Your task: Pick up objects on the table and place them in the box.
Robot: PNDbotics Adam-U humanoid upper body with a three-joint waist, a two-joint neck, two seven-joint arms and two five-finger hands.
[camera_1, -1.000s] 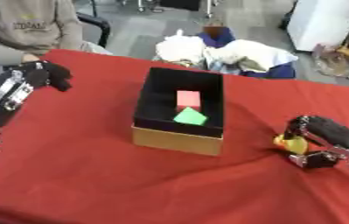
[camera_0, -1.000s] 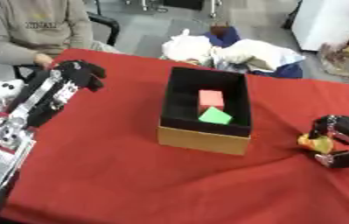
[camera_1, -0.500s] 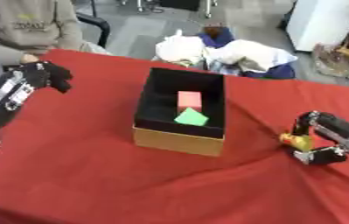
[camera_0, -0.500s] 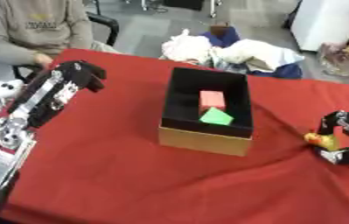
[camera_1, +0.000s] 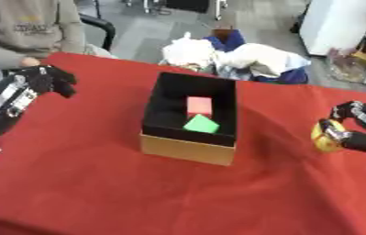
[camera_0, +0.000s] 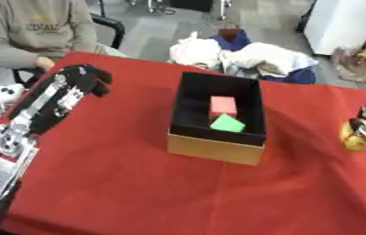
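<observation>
1. Box [camera_1: 187,149]: open-topped, tan outside, black inside, on the red table [camera_1: 97,193]. Holds a red block [camera_1: 198,105] w/ a green block [camera_1: 201,124] just in front of it, toward the near wall.
2. Right hand [camera_1: 354,131], right of box, well apart from it: fingers curled round a yellow object [camera_1: 324,137]. Object is lifted clear of the cloth.
3. Left hand [camera_0: 85,79], left of box near the far corner of the table: fingers curled, nothing in them. Idle.
4. Step in hand, by my reading: carry the yellow object to the box.
5. Advice: raise it above the box rim before moving across, else it will catch the right wall.
6. Aim for bare black floor at the far end of the box, behind the red block; approx. centre of that gap.
7. Let go low inside, not from height; a rounded thing may roll or bounce.
8. Risk: box looks light, a knock could shift it.
</observation>
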